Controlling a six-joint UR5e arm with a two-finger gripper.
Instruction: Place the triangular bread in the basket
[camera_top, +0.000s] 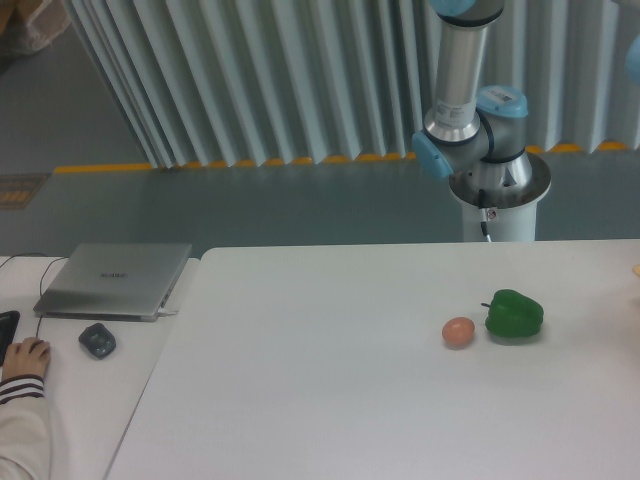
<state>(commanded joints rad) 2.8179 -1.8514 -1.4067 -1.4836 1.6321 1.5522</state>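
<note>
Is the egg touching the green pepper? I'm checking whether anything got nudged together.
No, the egg sits just left of the green pepper with a narrow strip of white table showing between them.

Robot arm (462, 75): base pedestal (497, 195) stands behind the far table edge, right of centre. Shoulder joint with blue caps sits on it; one silver link rises vertically out of the top of the view. The wrist and gripper lie outside the view; their state is undetermined.
</note>
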